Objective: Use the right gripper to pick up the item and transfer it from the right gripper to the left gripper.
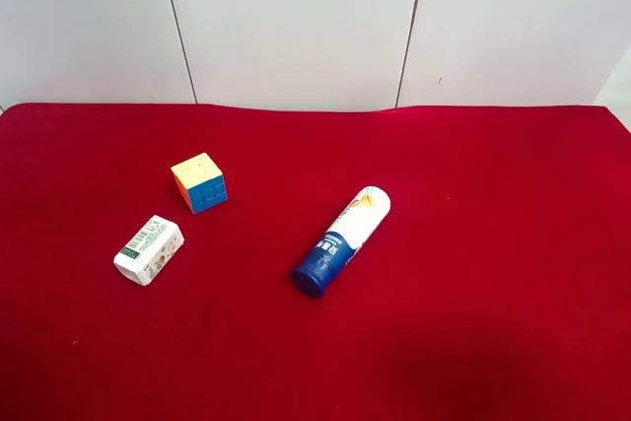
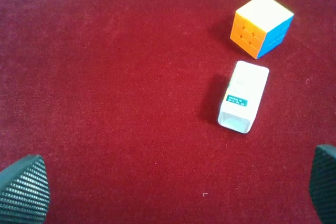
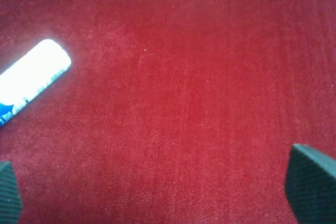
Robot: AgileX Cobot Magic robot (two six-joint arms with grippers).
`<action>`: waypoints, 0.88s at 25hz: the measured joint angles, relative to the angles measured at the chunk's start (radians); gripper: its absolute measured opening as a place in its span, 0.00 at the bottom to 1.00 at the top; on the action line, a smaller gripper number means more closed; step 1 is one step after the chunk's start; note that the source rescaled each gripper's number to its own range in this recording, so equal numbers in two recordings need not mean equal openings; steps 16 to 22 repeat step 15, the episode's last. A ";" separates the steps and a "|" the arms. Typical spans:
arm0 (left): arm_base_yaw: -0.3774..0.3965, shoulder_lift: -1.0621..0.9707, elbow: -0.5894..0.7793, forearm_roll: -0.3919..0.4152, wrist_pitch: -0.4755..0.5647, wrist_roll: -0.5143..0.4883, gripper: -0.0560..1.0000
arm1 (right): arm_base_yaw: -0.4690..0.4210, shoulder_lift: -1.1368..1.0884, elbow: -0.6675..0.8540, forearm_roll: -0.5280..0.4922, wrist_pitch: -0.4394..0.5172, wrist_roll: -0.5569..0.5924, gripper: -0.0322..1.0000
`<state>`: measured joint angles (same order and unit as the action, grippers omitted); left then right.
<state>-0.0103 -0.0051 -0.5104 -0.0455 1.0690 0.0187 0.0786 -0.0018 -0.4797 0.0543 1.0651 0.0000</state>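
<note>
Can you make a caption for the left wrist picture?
Open left gripper above red cloth, with a puzzle cube beside a small white box.

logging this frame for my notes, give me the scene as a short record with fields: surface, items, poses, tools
surface: red velvet-like cloth covering the table
items: white and blue cylindrical bottle; multicoloured puzzle cube; small white rectangular carton
poses: bottle lying on its side, apart from the others; cube resting flat; carton lying down, beside the cube, not touching
right tool: open, above bare cloth, holding nothing
left tool: open, above cloth, holding nothing
task state: nothing picked up yet
</note>
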 joint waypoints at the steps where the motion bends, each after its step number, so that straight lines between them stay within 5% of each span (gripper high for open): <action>1: 0.000 0.000 0.000 0.000 0.000 0.000 1.00 | -0.001 0.000 0.000 0.000 0.000 0.000 1.00; 22: 0.000 0.000 0.000 0.000 0.000 0.000 1.00 | -0.001 0.000 0.000 0.000 0.000 0.000 1.00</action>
